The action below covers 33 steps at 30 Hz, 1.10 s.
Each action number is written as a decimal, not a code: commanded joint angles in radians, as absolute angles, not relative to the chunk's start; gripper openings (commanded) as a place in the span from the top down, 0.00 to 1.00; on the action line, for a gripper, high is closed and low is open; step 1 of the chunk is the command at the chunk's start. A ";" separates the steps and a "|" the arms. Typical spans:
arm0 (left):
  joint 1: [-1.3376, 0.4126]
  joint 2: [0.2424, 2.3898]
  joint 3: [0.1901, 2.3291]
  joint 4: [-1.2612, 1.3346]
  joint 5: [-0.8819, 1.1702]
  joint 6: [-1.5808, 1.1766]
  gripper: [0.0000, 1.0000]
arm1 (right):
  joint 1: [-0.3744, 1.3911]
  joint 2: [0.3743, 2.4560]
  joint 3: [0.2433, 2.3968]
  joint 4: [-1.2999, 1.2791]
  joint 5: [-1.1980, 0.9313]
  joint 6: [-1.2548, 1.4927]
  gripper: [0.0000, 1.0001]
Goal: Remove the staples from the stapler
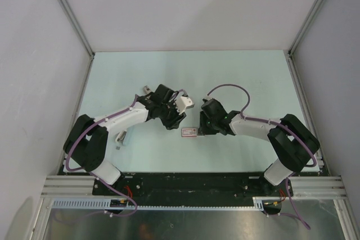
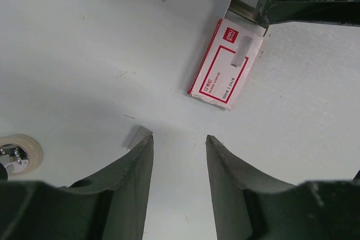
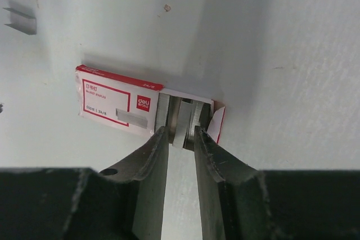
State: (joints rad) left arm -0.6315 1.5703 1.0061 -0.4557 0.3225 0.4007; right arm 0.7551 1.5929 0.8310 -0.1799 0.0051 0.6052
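A stapler shows at the left of the table in the top external view. A red and white staple box (image 1: 189, 132) lies on the table between my two grippers, also in the left wrist view (image 2: 222, 66) and the right wrist view (image 3: 115, 102). Its end is open and grey staple strips (image 3: 183, 125) show inside, one sticking out a little. My right gripper (image 3: 179, 130) (image 1: 200, 130) is narrowly open, its tips either side of that strip at the box's open end, small gaps on both sides. My left gripper (image 2: 177, 137) (image 1: 175, 121) is open and empty above bare table, just short of the box.
A loose staple strip (image 2: 138, 136) lies by my left gripper's left fingertip, and it may be the one in the right wrist view (image 3: 21, 21). A round white ring with a metal part (image 2: 14, 153) is at the left edge. Walls enclose the table.
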 commanded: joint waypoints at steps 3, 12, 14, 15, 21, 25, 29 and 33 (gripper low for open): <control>-0.628 1.524 0.994 -0.448 0.344 0.416 0.53 | 0.768 1.614 0.856 -0.188 0.045 0.594 0.72; -0.629 1.517 0.981 -0.447 0.343 0.419 0.53 | 0.773 1.570 0.862 -0.192 0.062 0.591 0.84; -0.628 1.520 0.980 -0.446 0.345 0.419 0.53 | 0.773 1.555 0.862 -0.201 0.066 0.590 0.84; -0.628 1.521 0.981 -0.446 0.347 0.419 0.53 | 0.772 1.549 0.862 -0.207 0.068 0.589 0.84; -0.629 1.524 0.984 -0.444 0.351 0.418 0.53 | 0.764 1.525 0.861 -0.237 0.077 0.584 0.85; -0.628 1.525 0.981 -0.444 0.350 0.420 0.53 | 0.744 1.510 0.860 -0.220 0.036 0.592 0.84; -0.628 1.521 0.978 -0.445 0.343 0.423 0.53 | 0.706 1.482 0.843 -0.174 -0.056 0.609 0.83; -0.629 1.518 0.978 -0.444 0.341 0.425 0.53 | 0.665 1.456 0.828 -0.164 -0.113 0.616 0.82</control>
State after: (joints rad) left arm -0.6315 1.5608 0.9817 -0.4553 0.3218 0.4023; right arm 0.6991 1.5146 0.8326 -0.2073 -0.0380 0.6033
